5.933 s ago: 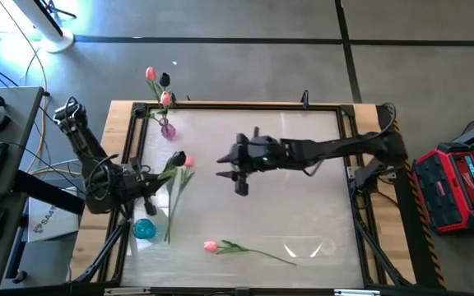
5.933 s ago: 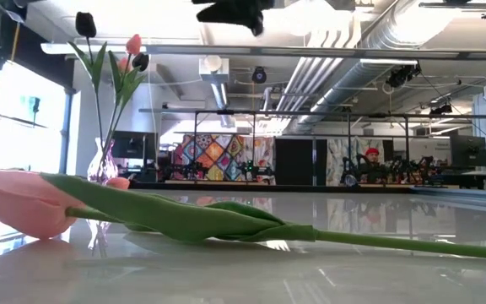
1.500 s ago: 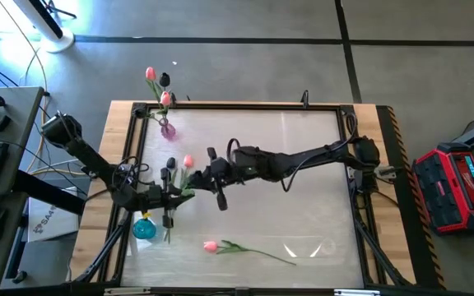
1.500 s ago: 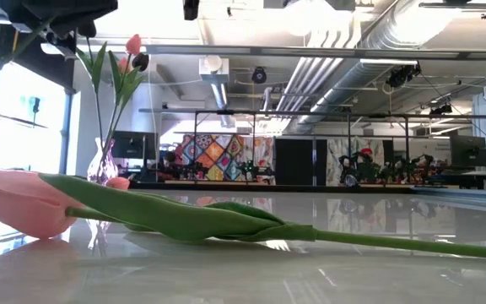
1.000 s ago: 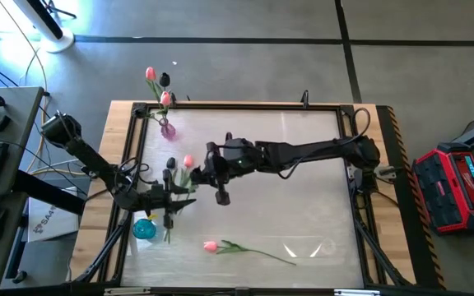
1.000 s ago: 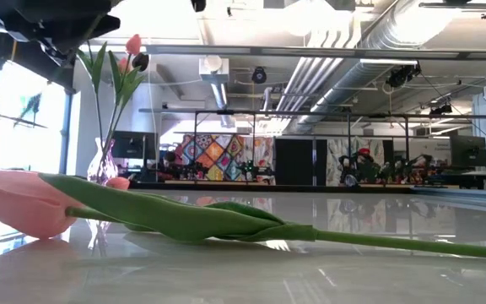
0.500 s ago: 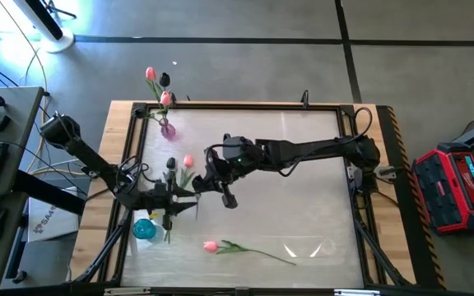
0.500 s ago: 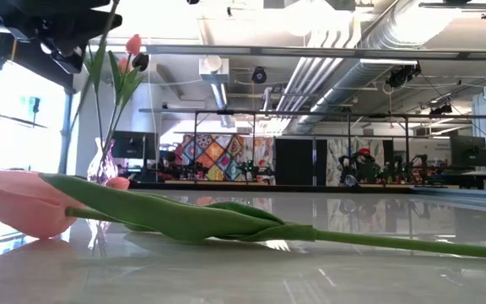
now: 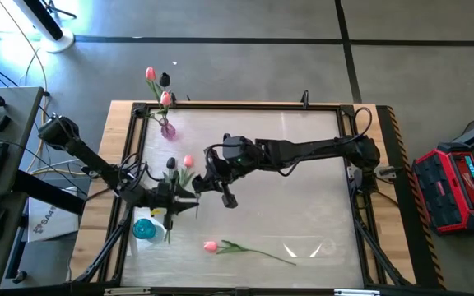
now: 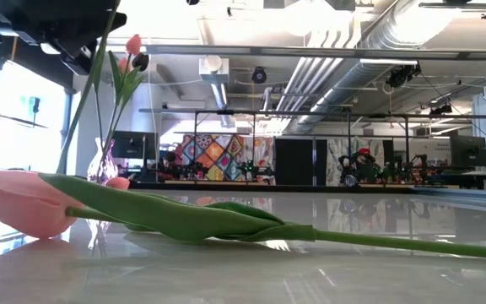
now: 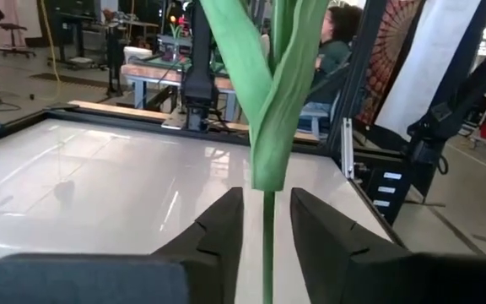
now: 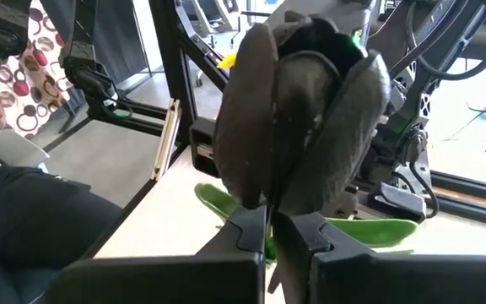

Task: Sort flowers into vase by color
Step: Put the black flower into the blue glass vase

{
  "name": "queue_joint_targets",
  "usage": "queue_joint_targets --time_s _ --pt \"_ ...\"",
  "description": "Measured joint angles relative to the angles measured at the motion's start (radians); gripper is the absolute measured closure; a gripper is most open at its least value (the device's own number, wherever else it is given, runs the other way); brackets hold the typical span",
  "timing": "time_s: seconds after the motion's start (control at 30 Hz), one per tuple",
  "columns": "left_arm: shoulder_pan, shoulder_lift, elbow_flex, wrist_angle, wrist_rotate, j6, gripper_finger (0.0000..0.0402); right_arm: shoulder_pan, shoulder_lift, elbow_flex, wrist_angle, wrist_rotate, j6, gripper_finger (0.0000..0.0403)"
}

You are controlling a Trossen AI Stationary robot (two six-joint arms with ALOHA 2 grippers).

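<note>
- Toward nine o'clock on the desk [image 9: 303,205], the left tool [image 9: 174,205] is closing around a tulip stem [image 11: 267,228].
- Beside it, the right tool [image 9: 205,182] grips the dark tulip [image 12: 298,127].
- Pulling apart might snap a stem or tangle leaves.

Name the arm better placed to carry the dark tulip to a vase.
Left, probably: the right hand looks shut just under the head of the dark tulip, while the left hand is closing around the green stem lower down and its arm is nearer the vase.
</note>
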Motion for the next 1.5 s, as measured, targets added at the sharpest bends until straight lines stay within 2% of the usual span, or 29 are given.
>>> queue_joint_targets --time_s 0.23,0.33,0.53,0.6,0.73,0.87,1.03,1.07,1.3,1.5 --pt "0.002 0.000 0.000 -0.053 0.006 0.022 0.0391 0.000 0.000 0.000 0.000 0.003 0.001 0.0403" --pt "0.000 0.000 0.000 -0.055 0.000 0.064 0.0396 0.000 0.000 0.000 0.002 0.003 0.001 0.0394" --pt "-0.019 0.000 0.031 -0.055 -0.041 0.171 0.0400 0.001 0.000 0.000 0.008 0.002 0.011 0.0316" --pt "-0.052 -0.005 0.053 -0.056 -0.098 0.217 0.0401 0.001 0.000 0.000 0.011 0.010 0.050 0.0286" --pt "-0.166 -0.052 0.089 -0.082 -0.320 0.310 0.0401 0.011 -0.002 0.000 0.024 0.158 0.127 0.0239" --pt "-0.324 -0.131 0.100 -0.094 -0.578 0.343 0.0401 0.036 -0.002 0.000 0.020 0.315 0.106 0.0217" --pt "-0.557 -0.240 0.102 -0.095 -0.909 0.376 0.0401 0.059 -0.002 0.000 0.019 0.331 0.103 0.0213" --pt "-0.605 -0.263 0.102 -0.092 -0.948 0.390 0.0401 0.062 -0.002 0.000 0.019 0.333 0.103 0.0213" --pt "-0.854 -0.407 0.113 -0.071 -0.942 0.492 0.0401 0.062 0.016 0.000 0.019 0.336 0.111 0.0213" --pt "-0.987 -0.429 0.113 -0.084 -0.943 0.531 0.0401 0.062 0.031 0.000 0.030 0.338 0.133 0.0213"
